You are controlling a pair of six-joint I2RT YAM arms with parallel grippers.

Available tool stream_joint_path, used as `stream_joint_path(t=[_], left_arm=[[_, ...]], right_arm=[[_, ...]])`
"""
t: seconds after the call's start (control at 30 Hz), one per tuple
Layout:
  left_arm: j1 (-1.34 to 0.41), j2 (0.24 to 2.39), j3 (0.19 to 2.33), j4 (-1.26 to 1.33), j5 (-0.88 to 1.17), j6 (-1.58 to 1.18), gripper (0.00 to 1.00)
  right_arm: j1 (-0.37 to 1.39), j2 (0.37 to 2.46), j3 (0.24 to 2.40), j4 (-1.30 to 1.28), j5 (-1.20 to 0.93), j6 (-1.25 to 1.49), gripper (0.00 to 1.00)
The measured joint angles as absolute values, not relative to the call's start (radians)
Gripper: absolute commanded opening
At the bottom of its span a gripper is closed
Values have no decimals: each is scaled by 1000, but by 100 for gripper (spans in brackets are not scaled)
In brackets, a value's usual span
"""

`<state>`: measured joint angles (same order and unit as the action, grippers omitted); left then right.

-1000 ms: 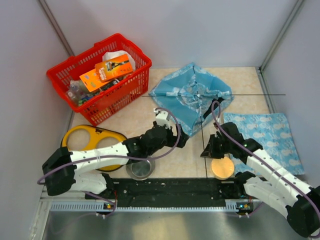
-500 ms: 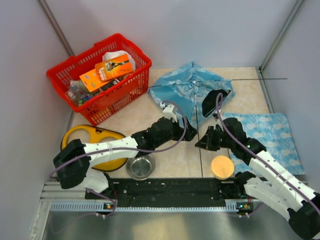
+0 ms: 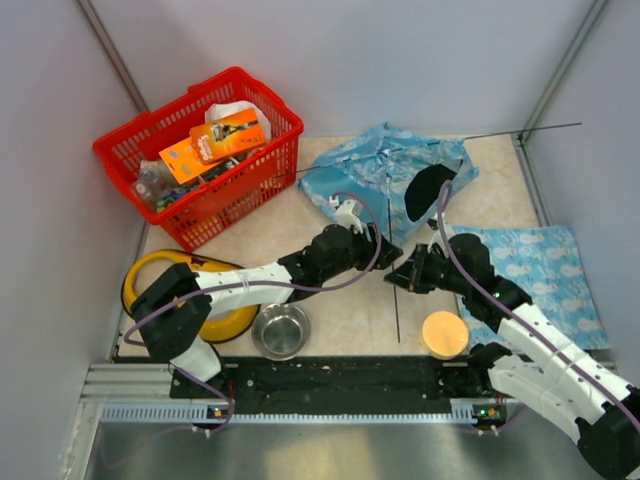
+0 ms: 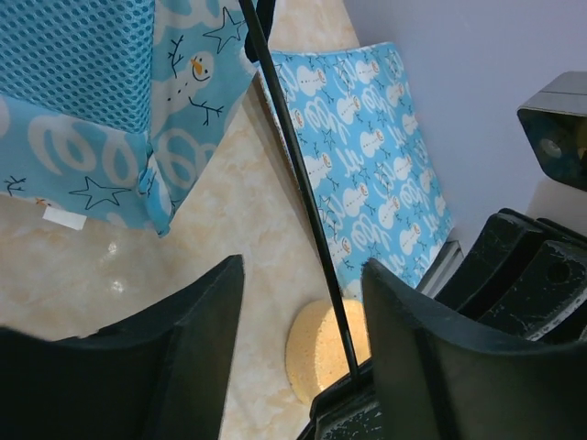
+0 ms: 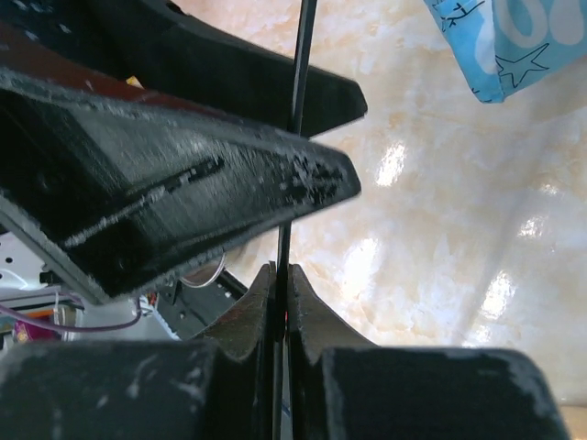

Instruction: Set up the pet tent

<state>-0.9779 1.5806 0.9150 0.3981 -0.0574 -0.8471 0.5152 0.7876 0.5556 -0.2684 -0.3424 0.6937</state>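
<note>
Likely light, floppy pet tent (image 3: pixel 372 172) on a springy thin pole (image 3: pixel 396 312): hold pole, not fabric; right gripper (image 5: pixel 282 291) clamped on pole, left gripper (image 4: pixel 303 367) spread, straddling it.

pet tent (image 3: pixel 385 172) crumpled beside red basket (image 3: pixel 200 150) | left gripper (image 3: pixel 378 244), right gripper (image 3: pixel 399 277) close together at dark pole (image 3: pixel 397 320)

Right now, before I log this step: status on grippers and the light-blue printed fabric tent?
Left gripper open around thin dark pole. Right gripper shut on it. Light-blue fabric tent crumpled. Round tan disc near pole's end.
</note>
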Motion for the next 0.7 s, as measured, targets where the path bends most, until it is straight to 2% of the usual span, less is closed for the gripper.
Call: stream_joint_path(t=[0.07,0.13,0.4,0.47,0.53,0.57,0.6,0.63,0.67,0.7], left_arm=[[-971,1583,920,397,-56,-852,37],[-959,1583,925,398,-55,-862,28],[-931,1620,945,430,8,-870,28],[-927,1641,949,435,26,-873,25],[-924,1651,952,439,41,-880,14],[-924,1653,952,441,47,-884,0],[-924,1654,955,442,52,-893,0],[-924,1655,959,445,57,-911,0],[-925,1656,968,448,61,-924,0],[-926,1657,973,448,60,-928,0]], right_arm=[[515,788,549,-265,-344,693,0],[515,788,543,-262,-347,694,0],[515,813,537,-263,-367,692,0],[515,818,537,-264,-372,692,0],[515,821,537,-273,-373,691,0],[515,822,537,-276,-374,691,0],[515,823,537,-277,-373,691,0],[515,826,537,-277,-374,690,8],[515,832,537,-273,-375,690,24],[515,835,537,-268,-377,689,44]])
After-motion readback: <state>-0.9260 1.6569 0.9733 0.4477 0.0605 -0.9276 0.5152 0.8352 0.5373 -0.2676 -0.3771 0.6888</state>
